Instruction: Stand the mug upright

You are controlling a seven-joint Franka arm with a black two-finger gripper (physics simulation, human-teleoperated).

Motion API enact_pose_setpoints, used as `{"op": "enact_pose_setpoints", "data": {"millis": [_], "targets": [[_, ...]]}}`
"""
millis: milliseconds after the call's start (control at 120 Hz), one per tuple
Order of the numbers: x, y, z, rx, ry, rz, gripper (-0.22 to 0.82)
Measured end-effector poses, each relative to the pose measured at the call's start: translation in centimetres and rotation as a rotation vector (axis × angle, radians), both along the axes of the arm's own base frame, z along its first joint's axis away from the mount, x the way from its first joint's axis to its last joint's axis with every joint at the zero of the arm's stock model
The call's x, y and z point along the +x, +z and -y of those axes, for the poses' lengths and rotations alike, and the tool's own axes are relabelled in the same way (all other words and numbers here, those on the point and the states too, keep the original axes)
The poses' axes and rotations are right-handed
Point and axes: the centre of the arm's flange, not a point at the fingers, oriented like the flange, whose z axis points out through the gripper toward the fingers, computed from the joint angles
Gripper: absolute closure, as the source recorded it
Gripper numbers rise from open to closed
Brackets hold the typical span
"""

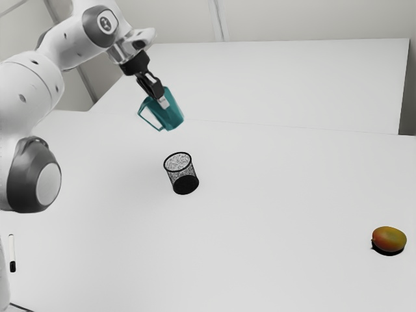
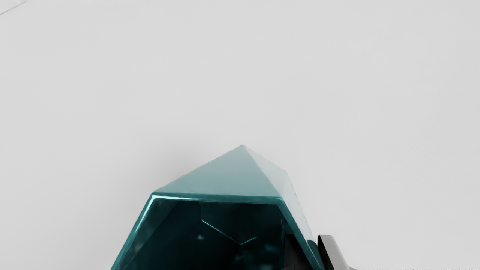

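Note:
High above the table, the gripper (image 1: 161, 101) holds the teal mug (image 1: 170, 116) by its wall, near the rim. The mug hangs tilted in the air, with its handle toward the exterior view's left. In the wrist view the mug (image 2: 225, 174) shows its angular rim and dark inside. There the gripper (image 2: 307, 251) has one finger inside the mug and the other outside, with the wall pinched between them.
A black mesh cup (image 1: 181, 174) stands on the white table (image 1: 273, 214), nearer the exterior camera than the mug. A mango (image 1: 389, 239) lies at the exterior view's right, and a marker (image 1: 12, 253) at its left edge.

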Motion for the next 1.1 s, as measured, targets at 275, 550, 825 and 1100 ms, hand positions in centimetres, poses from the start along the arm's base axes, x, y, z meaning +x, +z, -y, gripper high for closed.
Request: {"op": "enact_pose_setpoints", "data": {"millis": [275, 550, 825, 1100], "targets": [[-9.6, -7.2, 9.2, 0.179, -0.067, -0.062, 0.78], [-20.4, -15.4, 9.4, 0.325, 0.076, 0.028, 0.78], [-20.4, -16.8, 8.8, 0.256, 0.336, 0.165, 0.78], [-20.5, -16.3, 8.8, 0.201, 0.544, 0.124, 0.78]]}}
